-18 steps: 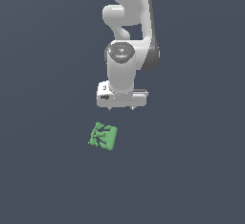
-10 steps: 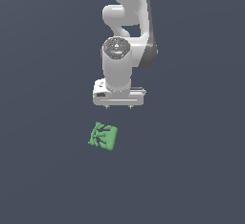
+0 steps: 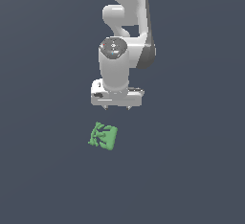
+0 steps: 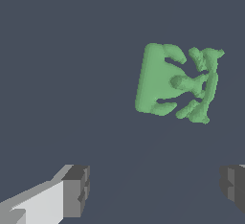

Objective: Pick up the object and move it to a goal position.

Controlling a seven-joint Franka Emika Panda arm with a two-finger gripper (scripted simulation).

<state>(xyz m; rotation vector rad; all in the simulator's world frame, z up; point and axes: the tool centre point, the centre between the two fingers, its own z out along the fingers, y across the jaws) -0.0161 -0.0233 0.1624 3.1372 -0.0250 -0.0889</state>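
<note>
The object is a small bright green flat-based piece (image 3: 103, 136) with branching arms and open gaps between them, lying on the dark grey floor. In the exterior view my white gripper (image 3: 116, 108) points down, above the piece and a little to the exterior view's right of it, not touching it. In the wrist view the piece (image 4: 174, 84) lies ahead of the fingers, off to one side of the gap. The two fingertips (image 4: 76, 191) stand wide apart with nothing between them, so the gripper (image 4: 155, 187) is open and empty.
The floor (image 3: 191, 170) is a plain dark grey surface. The white arm (image 3: 125, 22) rises behind the gripper. No goal marker shows in either view.
The wrist has turned about its vertical axis and the gripper has come down slightly, shifting a little toward the exterior view's left. The piece has not moved.
</note>
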